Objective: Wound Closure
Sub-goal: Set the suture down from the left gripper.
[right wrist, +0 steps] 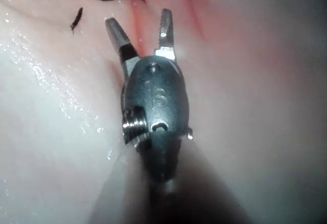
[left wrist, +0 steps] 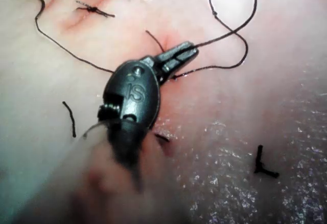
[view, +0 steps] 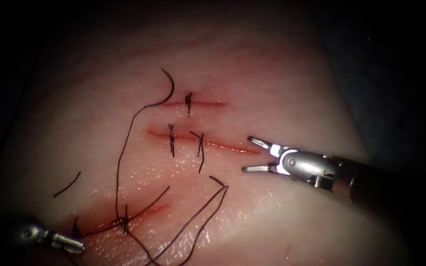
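The tissue (view: 282, 88) carries three cuts, and the middle cut (view: 223, 145) serves as the landmark.

Right hand (view: 252, 155): jaws spread wide, nothing between them. Its tips sit at the right end of the middle cut, one jaw above the line of the cut and one below. The right wrist view confirms this: the hand (right wrist: 140, 32) is agape over bare tissue and holds nothing.

Left hand (view: 75, 245): well below and to the left of the middle cut, at the left end of the lowest cut (view: 139, 214). In the left wrist view the hand (left wrist: 186, 52) is closed, and the thread (left wrist: 240, 27) runs right up to the tip; it appears to be clamped there.

Needle (view: 168, 91): lies free on the tissue above and left of the middle cut, just left of the uppermost cut (view: 203, 103). Neither hand has it. I cannot tell whether its point enters the tissue.

From the needle's tail the thread (view: 119, 162) runs down to the stitch on the lowest cut, then loops out below the middle cut.

Two stitches (view: 171, 139) cross the middle cut, one crosses the uppermost. A cut end of thread (view: 67, 184) lies far left of the middle cut.
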`<control>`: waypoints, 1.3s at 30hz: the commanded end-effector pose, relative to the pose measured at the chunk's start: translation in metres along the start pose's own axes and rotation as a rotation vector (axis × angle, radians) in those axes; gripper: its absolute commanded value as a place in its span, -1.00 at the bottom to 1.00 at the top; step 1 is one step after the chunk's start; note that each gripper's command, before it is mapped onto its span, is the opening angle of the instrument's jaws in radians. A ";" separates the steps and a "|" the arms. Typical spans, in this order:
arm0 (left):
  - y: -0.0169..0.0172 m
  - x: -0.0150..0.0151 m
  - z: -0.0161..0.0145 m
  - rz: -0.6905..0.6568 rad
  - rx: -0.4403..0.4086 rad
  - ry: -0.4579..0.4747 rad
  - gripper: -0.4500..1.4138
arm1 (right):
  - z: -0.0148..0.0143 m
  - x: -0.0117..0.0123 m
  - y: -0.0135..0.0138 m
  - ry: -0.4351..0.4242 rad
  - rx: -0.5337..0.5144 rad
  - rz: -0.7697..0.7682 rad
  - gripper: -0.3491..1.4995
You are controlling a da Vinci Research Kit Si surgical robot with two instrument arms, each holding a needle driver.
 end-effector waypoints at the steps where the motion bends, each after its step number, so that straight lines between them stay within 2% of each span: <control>1: 0.0000 -0.0015 0.0000 -0.040 0.029 -0.016 0.24 | -0.0006 -0.0006 0.0006 -0.005 -0.013 0.001 0.98; 2: 0.0003 -0.0021 -0.0004 -0.068 0.051 -0.029 0.46 | -0.0011 -0.0007 0.0008 -0.006 -0.022 -0.004 0.98; 3: 0.0004 -0.0026 -0.0007 -0.091 0.077 -0.042 0.55 | -0.0017 -0.0008 0.0011 -0.003 -0.029 -0.008 0.98; 4: 0.0003 -0.0031 -0.0010 -0.124 0.126 -0.067 0.73 | -0.0021 -0.0009 0.0013 -0.001 -0.035 -0.012 0.98; 7: -0.0004 -0.0036 -0.0015 -0.156 0.222 -0.117 0.95 | -0.0027 -0.0010 0.0017 0.005 -0.070 -0.048 0.98; 10: -0.0016 -0.0036 -0.0025 -0.172 0.241 -0.136 0.98 | -0.0026 -0.0011 0.0021 0.002 -0.091 -0.121 0.98; 14: -0.0036 -0.0025 -0.0056 -0.208 0.300 -0.122 0.98 | -0.0022 -0.0009 0.0035 -0.047 -0.072 -0.275 0.94; 15: -0.0041 -0.0022 -0.0063 -0.218 0.329 -0.105 0.98 | -0.0022 -0.0009 0.0040 -0.062 -0.068 -0.284 0.92; 16: -0.0050 -0.0015 -0.0085 -0.243 0.416 -0.059 0.98 | -0.0021 -0.0009 0.0046 -0.081 -0.074 -0.304 0.92; 19: -0.0057 -0.0009 -0.0122 -0.268 0.516 -0.020 0.98 | -0.0019 -0.0010 0.0052 -0.097 -0.083 -0.312 0.98; 23: -0.0056 -0.0007 -0.0167 -0.278 0.644 -0.102 0.98 | -0.0016 -0.0013 0.0049 -0.118 -0.065 -0.318 0.98; 24: -0.0052 -0.0008 -0.0189 -0.282 0.700 -0.146 0.98 | -0.0014 -0.0013 0.0047 -0.123 -0.063 -0.320 0.98; 26: -0.0051 -0.0005 -0.0201 -0.274 0.727 -0.174 0.98 | -0.0011 -0.0013 0.0046 -0.124 -0.066 -0.320 0.98; 27: -0.0050 -0.0003 -0.0203 -0.276 0.743 -0.181 0.88 | -0.0010 -0.0012 0.0046 -0.125 -0.067 -0.320 0.98; 29: -0.0047 0.0002 -0.0198 -0.278 0.753 -0.174 0.79 | -0.0007 -0.0011 0.0046 -0.132 -0.066 -0.319 0.98; 32: -0.0046 0.0012 -0.0172 -0.269 0.735 -0.156 0.62 | -0.0001 -0.0008 0.0044 -0.143 -0.062 -0.300 0.96; 37: -0.0053 0.0026 -0.0088 -0.255 0.708 -0.120 0.41 | 0.0007 -0.0004 0.0037 -0.190 -0.031 -0.221 0.82; 39: -0.0067 0.0034 -0.0028 -0.241 0.709 -0.120 0.37 | 0.0013 -0.0001 0.0034 -0.219 -0.038 -0.161 0.82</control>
